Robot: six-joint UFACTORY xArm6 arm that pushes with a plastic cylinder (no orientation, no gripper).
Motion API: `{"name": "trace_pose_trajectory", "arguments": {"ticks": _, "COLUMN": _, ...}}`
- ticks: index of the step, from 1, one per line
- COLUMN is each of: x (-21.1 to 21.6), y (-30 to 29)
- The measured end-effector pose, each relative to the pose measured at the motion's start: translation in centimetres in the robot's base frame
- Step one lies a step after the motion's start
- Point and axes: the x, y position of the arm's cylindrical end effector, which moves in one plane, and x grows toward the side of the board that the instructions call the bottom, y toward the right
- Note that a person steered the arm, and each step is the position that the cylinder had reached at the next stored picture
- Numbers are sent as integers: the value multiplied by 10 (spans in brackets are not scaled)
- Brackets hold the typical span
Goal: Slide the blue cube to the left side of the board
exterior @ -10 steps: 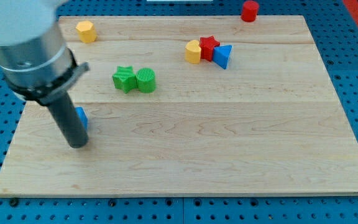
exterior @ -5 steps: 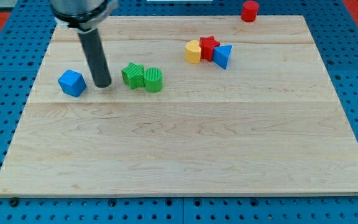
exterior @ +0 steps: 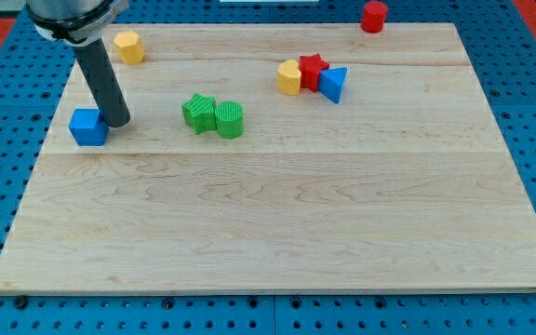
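Camera view shows my tip (exterior: 117, 122), a bare rod with nothing to open or close, touching the right face of the blue cube (exterior: 87, 127) near the board's (exterior: 296, 242) left edge; it looks light, stiff and slippery, best pushed mid-face.

No legible text, label, brand, number or sign appears anywhere in the view. The desk (exterior: 277, 233) shows plain wood grain only, the coloured blocks carry no markings, and the dark rod and the perforated blue surface around the desk bear no readable characters.
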Motion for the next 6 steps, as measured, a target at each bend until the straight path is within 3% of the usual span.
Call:
{"name": "trace_pose_trajectory", "arguments": {"ticks": 3, "x": 0, "y": 2}}
{"name": "trace_pose_trajectory", "arguments": {"ticks": 4, "x": 20, "y": -11}}
{"name": "trace_pose_trajectory", "arguments": {"ticks": 5, "x": 41, "y": 30}}
{"name": "trace_pose_trajectory", "arguments": {"ticks": 6, "x": 106, "y": 107}}
